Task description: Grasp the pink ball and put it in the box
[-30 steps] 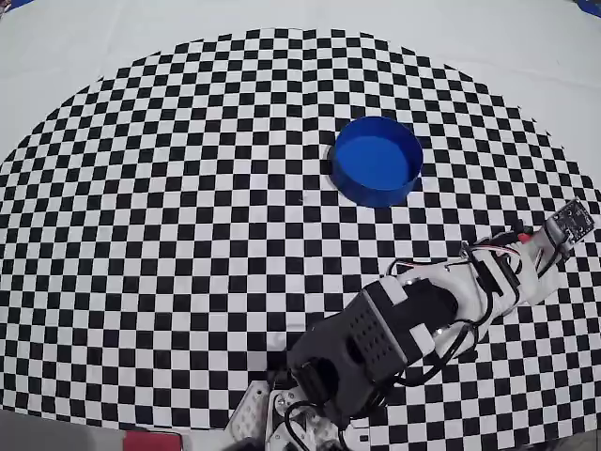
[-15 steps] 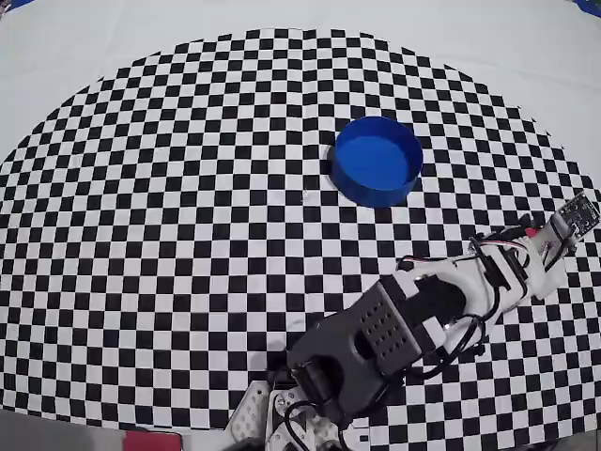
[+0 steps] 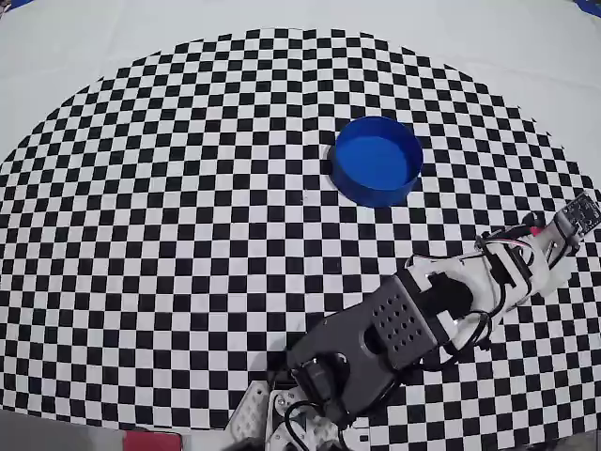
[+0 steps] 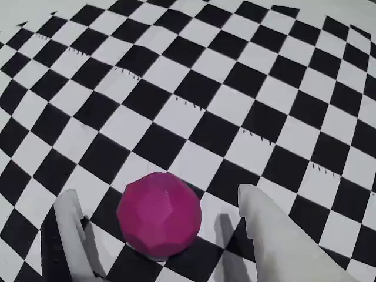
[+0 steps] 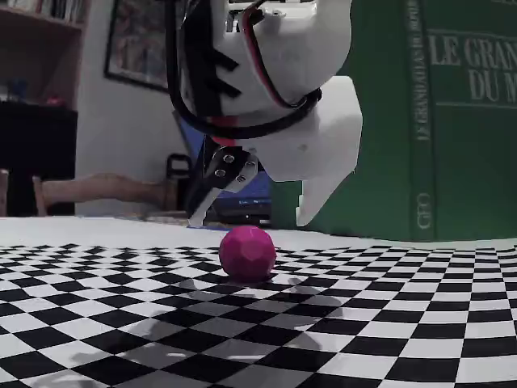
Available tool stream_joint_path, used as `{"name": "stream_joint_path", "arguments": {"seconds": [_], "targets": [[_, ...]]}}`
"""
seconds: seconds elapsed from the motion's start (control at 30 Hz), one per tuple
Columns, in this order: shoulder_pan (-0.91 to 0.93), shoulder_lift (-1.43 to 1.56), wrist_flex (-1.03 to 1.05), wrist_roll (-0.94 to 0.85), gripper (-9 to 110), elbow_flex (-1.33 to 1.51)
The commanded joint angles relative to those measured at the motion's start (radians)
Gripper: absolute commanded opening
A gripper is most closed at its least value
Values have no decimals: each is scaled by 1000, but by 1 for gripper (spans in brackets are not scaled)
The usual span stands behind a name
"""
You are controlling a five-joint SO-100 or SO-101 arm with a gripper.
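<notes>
Gripper [image 5: 249, 218] hangs just above the pink ball [image 5: 247, 252], jaws spread wide, nothing held. In the wrist view the faceted ball [image 4: 160, 214] sits on the checkered mat [image 4: 235, 88] between the two white fingers [image 4: 276, 235], gaps on both sides, not touching either. In the overhead view the arm [image 3: 413, 315] reaches to the right edge of the mat; the blue round box [image 3: 376, 160] sits well apart, far and to the left of the gripper [image 3: 563, 230]. Green book [image 5: 452, 121] stands behind in the fixed view.
</notes>
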Motion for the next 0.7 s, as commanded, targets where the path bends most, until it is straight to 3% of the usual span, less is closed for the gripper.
{"name": "stream_joint_path", "arguments": {"seconds": [0.0,0.67], "targets": [[-6,2,6,5,31,-49],[-12,-74,6,5,31,-114]]}}
